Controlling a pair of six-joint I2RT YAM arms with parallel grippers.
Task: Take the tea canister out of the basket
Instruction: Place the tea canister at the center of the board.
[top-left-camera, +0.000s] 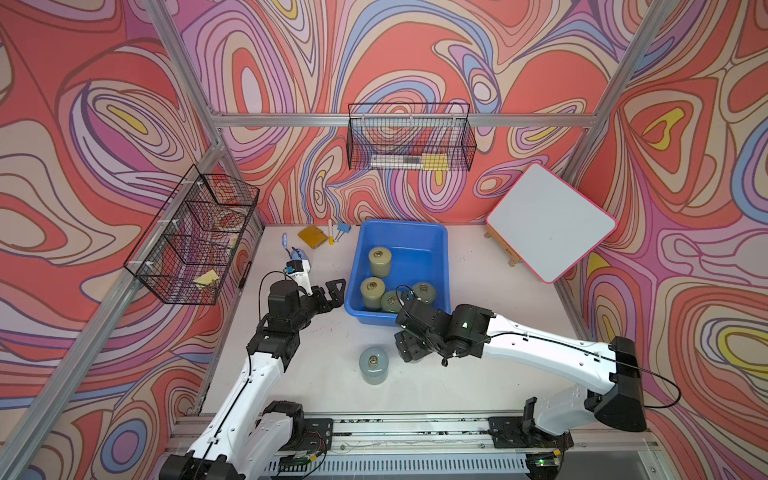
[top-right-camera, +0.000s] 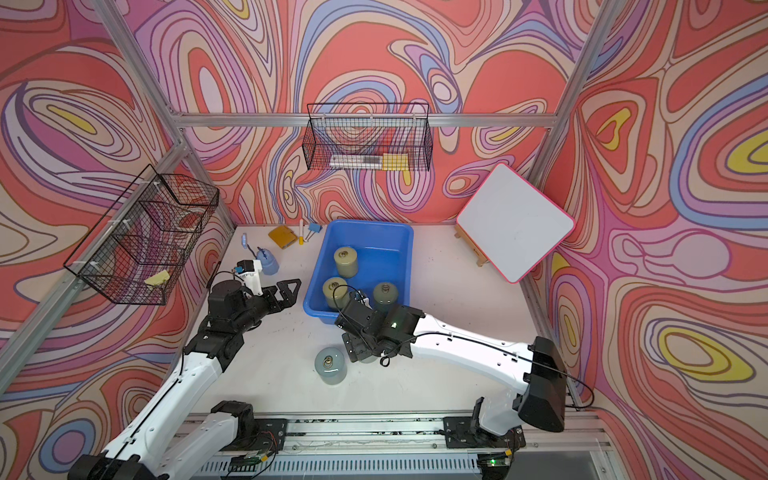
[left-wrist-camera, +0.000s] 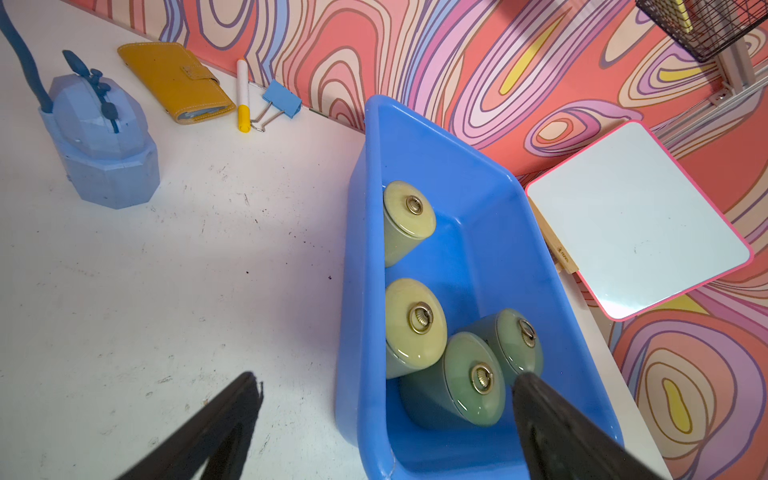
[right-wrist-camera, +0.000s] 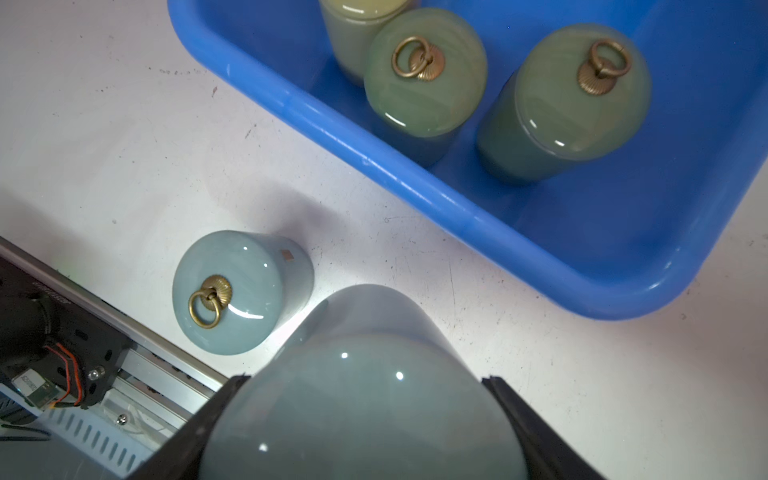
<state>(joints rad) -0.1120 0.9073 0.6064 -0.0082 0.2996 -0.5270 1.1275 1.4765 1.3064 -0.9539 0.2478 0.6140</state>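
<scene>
Tea canister (right-wrist-camera: 365, 419) clenched in the right gripper (right-wrist-camera: 365, 380), outside the basket (top-left-camera: 444, 266).
It is at the basket's six o'clock, another canister (top-left-camera: 373, 365) standing on the table (top-left-camera: 311, 374) at its nine; the left gripper (top-left-camera: 330, 295) gapes empty at the basket's eight.

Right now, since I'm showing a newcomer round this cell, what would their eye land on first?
The loud swirl-patterned walls all around hit first. Then the blue basket toward the back of the table, with four greenish tea canisters standing inside. In front of it the right gripper clamps a grey-blue canister beside a second canister standing on the table.
</scene>
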